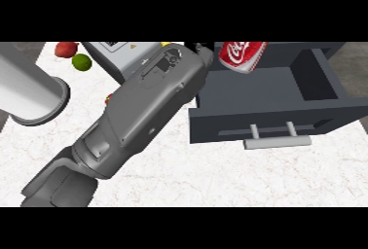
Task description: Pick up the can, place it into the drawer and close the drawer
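The red can (243, 55) is tilted, up at the back of the open grey drawer (273, 92); the left hand (203, 54) is just beside it, mostly hidden by its grey arm (137, 112), so I cannot tell if the fingers are curled; the drawer has a pale handle (277, 138); a green lime (81, 62) and a red fruit (66, 48) sit far left on the white counter (215, 180).

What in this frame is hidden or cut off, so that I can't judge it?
All in the head view:
- Hand: almost wholly behind the forearm, so its hold on the can cannot be seen.
- Can: top cut off by the upper edge.
- Red-green item: mostly under the forearm, unidentifiable.
- Drawer: back cut off by the upper edge.
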You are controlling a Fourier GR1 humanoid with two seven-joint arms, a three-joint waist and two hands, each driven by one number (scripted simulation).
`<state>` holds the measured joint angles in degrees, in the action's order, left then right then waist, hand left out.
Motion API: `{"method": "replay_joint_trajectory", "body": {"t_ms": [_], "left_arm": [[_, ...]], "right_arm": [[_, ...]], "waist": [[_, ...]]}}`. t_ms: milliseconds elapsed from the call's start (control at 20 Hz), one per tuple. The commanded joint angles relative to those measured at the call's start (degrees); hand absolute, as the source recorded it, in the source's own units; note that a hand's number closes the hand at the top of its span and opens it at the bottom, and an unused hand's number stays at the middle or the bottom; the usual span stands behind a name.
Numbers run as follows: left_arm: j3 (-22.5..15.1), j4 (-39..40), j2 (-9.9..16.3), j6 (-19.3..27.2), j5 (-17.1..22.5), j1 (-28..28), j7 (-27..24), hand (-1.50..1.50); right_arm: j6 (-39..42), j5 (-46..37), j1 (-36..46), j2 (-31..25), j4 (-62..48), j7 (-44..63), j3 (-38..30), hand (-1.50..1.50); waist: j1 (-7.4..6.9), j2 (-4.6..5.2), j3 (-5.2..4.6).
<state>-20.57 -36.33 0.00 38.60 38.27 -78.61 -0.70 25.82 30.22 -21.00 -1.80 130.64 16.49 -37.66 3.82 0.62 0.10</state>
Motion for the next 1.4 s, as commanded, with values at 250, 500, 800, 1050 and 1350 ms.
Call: {"method": "replay_joint_trajectory", "body": {"t_ms": [250,500,800,1050,1350], "left_arm": [[-6.32,6.27,0.0,2.17,7.27,-1.67,-2.89,1.5],[-10.94,7.0,0.0,4.16,9.1,-1.9,-2.39,-1.5],[-12.48,9.27,0.0,6.43,12.18,-2.12,-4.62,-1.5],[-14.11,10.01,0.0,6.22,14.33,0.56,-8.33,-1.5],[-13.11,12.06,0.0,5.65,17.15,-1.85,-9.7,-1.5]], "right_arm": [[0.54,-0.32,-0.63,1.22,1.7,0.47,1.22,-1.5],[-1.7,1.23,2.99,-2.84,-0.78,1.43,-1.75,-1.5],[-1.72,-0.72,1.67,0.56,2.09,2.12,0.93,-1.5],[-0.69,-0.79,3.2,-2.01,0.01,1.85,0.01,-1.5],[-0.1,1.07,1.64,-0.67,1.14,1.89,-0.08,-1.5]], "waist": [[1.08,0.28,0.04],[0.83,0.18,0.04],[1.55,0.42,0.03],[1.78,0.63,0.03],[2.29,0.63,0.03]]}}
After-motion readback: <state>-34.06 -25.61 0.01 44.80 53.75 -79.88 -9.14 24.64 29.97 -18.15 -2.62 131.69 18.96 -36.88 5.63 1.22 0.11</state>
